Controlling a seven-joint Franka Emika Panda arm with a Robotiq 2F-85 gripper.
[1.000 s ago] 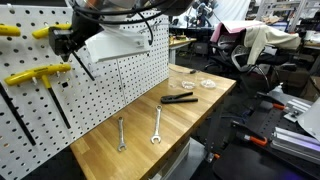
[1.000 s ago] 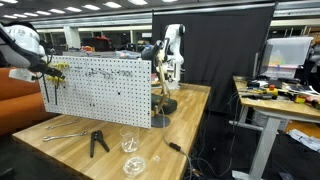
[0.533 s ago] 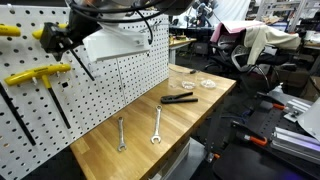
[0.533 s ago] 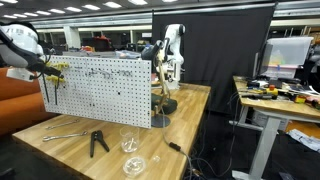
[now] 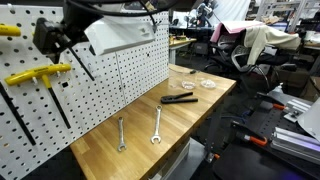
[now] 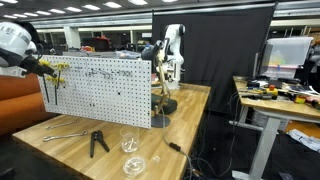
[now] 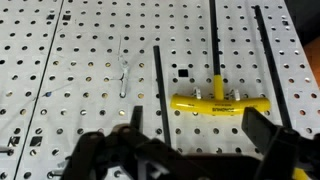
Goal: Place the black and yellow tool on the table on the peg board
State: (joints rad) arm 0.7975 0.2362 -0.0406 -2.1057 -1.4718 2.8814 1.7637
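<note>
The white peg board [image 5: 125,90] stands upright on the wooden table [image 5: 195,118]. The black and yellow tool hangs on the board: its thin black shaft [image 5: 83,62] slants down beside my gripper [image 5: 48,35], which hides the yellow crossbar. In the wrist view the same shaft [image 7: 157,90] runs under my left finger. My gripper [image 7: 195,122] is open and empty, a little back from the board [image 7: 80,60]. In an exterior view it [image 6: 33,62] is at the board's [image 6: 110,90] left end.
A larger yellow T-handle key [image 5: 40,75] [image 7: 217,103] and another yellow key [image 5: 10,30] also hang on the board. Black pliers [image 5: 180,98] [image 6: 97,142], two wrenches [image 5: 157,125] [image 5: 121,133] and clear plastic pieces [image 5: 207,84] lie on the table. A stand [image 6: 162,100] rises behind the board.
My gripper has drawn back from the board and shifted left in both exterior views. The hanging keys have not moved.
</note>
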